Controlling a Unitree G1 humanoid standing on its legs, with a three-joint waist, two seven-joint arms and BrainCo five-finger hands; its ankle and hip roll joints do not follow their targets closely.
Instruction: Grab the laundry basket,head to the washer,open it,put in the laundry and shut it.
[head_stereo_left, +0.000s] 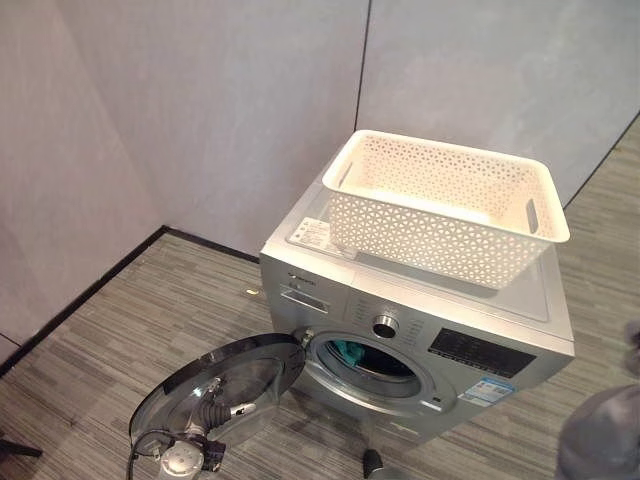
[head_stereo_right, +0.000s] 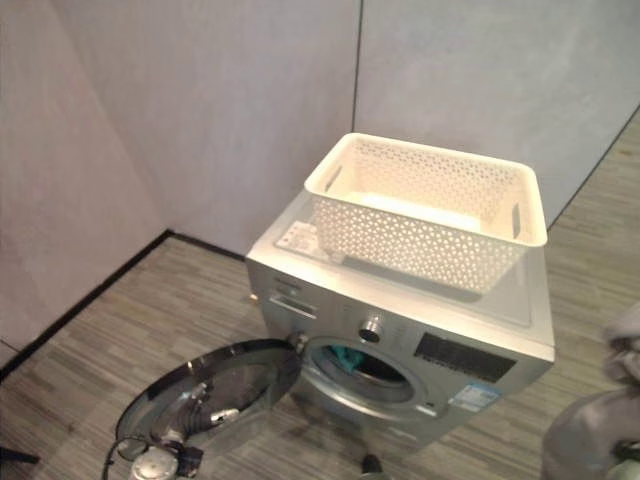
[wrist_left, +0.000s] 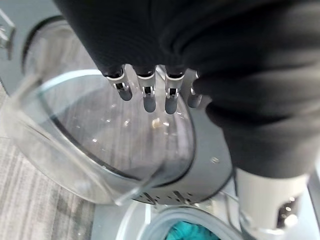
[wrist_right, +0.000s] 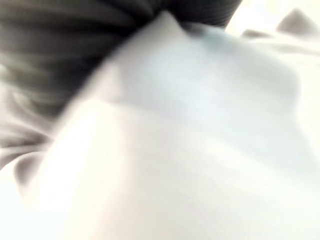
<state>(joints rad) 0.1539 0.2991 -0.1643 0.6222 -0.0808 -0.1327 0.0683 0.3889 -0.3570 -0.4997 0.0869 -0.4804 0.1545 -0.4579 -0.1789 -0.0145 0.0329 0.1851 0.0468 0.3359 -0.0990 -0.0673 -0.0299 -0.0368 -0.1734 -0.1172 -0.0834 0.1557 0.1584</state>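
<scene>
The silver washer (head_stereo_left: 330, 290) stands against the grey wall with its round door (head_stereo_left: 225, 390) swung wide open to the left. Teal laundry (head_stereo_left: 350, 352) lies inside the drum, also seen as teal cloth (wrist_left: 192, 232) in the left wrist view. The white lattice laundry basket (head_stereo_left: 440, 215) sits on top of the washer and looks empty. My left hand (wrist_left: 149, 95) is over the door's glass bowl (wrist_left: 100, 145), fingers straight and holding nothing. My right hand holds a pale grey cloth that hides its fingers.
Grey wall panels (head_stereo_left: 200, 100) close in behind and to the left of the washer. Wood-look floor (head_stereo_left: 120, 330) runs in front and to the left. A pale grey shape (head_stereo_left: 600, 435) sits at the lower right edge.
</scene>
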